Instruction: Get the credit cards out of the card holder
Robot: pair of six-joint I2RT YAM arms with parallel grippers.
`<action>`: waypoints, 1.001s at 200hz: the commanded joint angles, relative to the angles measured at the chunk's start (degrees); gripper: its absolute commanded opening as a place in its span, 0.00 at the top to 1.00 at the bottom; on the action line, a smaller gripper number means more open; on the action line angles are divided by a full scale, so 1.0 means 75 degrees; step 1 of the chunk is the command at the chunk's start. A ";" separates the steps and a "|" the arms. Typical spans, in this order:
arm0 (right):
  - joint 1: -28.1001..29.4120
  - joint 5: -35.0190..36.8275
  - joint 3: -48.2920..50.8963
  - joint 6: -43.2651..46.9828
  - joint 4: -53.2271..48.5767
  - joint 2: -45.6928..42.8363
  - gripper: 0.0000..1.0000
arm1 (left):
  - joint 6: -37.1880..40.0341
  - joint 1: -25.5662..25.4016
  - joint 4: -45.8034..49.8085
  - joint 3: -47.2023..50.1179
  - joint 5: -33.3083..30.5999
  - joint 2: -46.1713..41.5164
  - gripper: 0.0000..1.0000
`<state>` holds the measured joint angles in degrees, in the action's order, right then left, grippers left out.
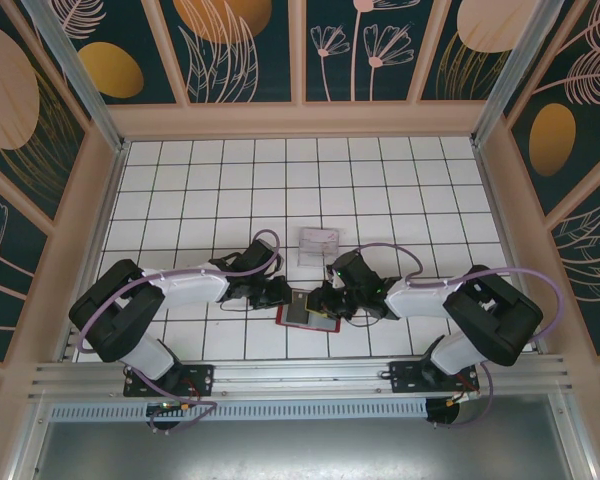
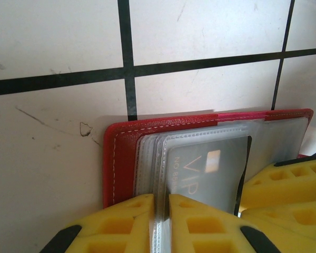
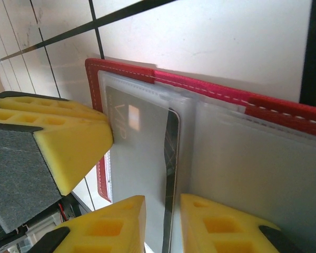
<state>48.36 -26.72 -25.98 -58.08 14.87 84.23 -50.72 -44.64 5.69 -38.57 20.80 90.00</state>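
Credit card, dark grey, thin, printed VIP: sits inside the top clear plastic sleeve of the red folding card holder, which lies open flat on the white gridded table.

Right gripper: jaws a little apart, straddling the card's free long edge beside the fold. The gap looks wider than card plus sleeve, so I judge there is no firm pinch yet; pad contact is not discernible. The placement is sensible, since that edge is probably the sleeve mouth, where the card can slide out.

Left gripper: jaws almost fully closed, pinching the stacked sleeve edges. Purpose, as I read it, is to anchor the card holder so that a pull on the card does not drag everything along.

Top view: the left gripper is at 9 o'clock of the holder and the right at 3 o'clock, fingertips close together over it. A small clear square plastic tray lies at 12 o'clock, near but apart; it is a likely drop-off.

Risk: the right jaws may catch the sleeve film together with the card.
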 commanded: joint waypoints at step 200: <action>-0.0096 0.0110 0.0388 -0.0552 0.1947 -0.0192 0.86 | -0.0247 -0.0069 0.0799 0.0596 -0.0441 0.0165 0.83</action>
<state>48.03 -26.46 -22.63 -61.69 22.13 83.59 -52.01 -44.64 3.99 -37.10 20.58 89.01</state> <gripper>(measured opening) 0.143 0.168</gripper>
